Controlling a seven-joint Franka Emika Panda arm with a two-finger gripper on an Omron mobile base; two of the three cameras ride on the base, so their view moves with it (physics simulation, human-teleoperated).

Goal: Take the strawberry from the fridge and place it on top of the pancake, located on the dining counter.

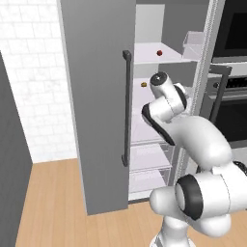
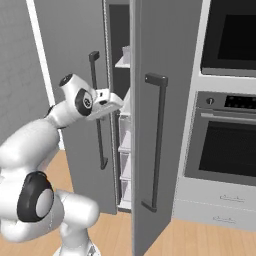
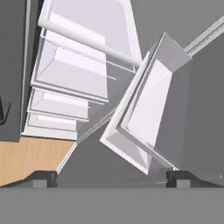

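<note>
While the fridge (image 1: 101,96) stands with its right door swung open, the white shelves inside are seen stepped one below another. The strawberry (image 1: 159,52) is seen lying on an upper shelf (image 1: 152,55), toward the middle of that shelf and nearer its front than its back edge, with nothing touching it. A small yellow-orange item (image 1: 144,84) is seen on the next shelf down, close to that shelf's left edge, just beside the arm's wrist in the left base view.

The arm is reached into the gap between the two doors, at about the level of the second shelf. The gripper (image 3: 111,177) is spread wide and nothing is held between its fingertips (image 3: 41,178), which are seen well apart at the bottom of the hand view. Beyond them, the drawers and lower shelves are seen on one side and a clear door bin (image 3: 148,113) on the other, with a patch of wooden floor (image 3: 30,159) at the lower left corner. In the right base view the hand (image 2: 106,103) is seen at the edge of the right door (image 2: 160,115), level with the top of that door's dark bar handle (image 2: 156,140). A black wall oven (image 2: 230,140) is set to the right of the fridge.
</note>
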